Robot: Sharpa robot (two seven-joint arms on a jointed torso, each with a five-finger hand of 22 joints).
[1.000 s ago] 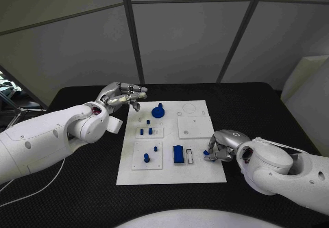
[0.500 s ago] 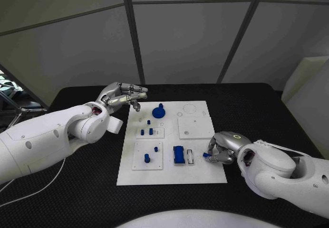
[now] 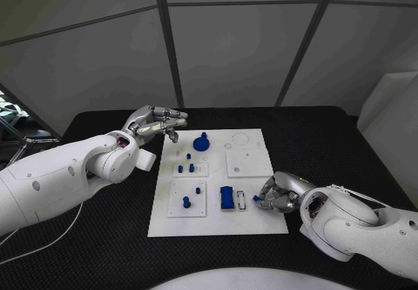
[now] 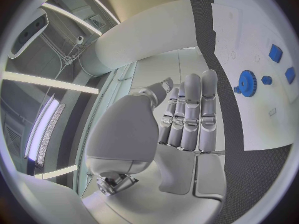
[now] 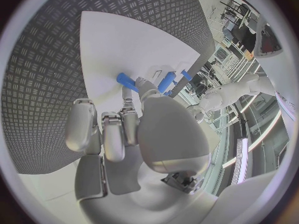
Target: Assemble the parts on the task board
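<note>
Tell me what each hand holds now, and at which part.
The right hand pinches a small blue part by one end, over the task board's right edge. The left hand holds nothing.

The right hand (image 5: 134,129) pinches a small blue part (image 5: 127,81) over the white task board (image 5: 118,40).

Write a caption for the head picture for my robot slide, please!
Right hand holds a small blue part at the white board's edge; left hand hovers near the blue gear.
</note>
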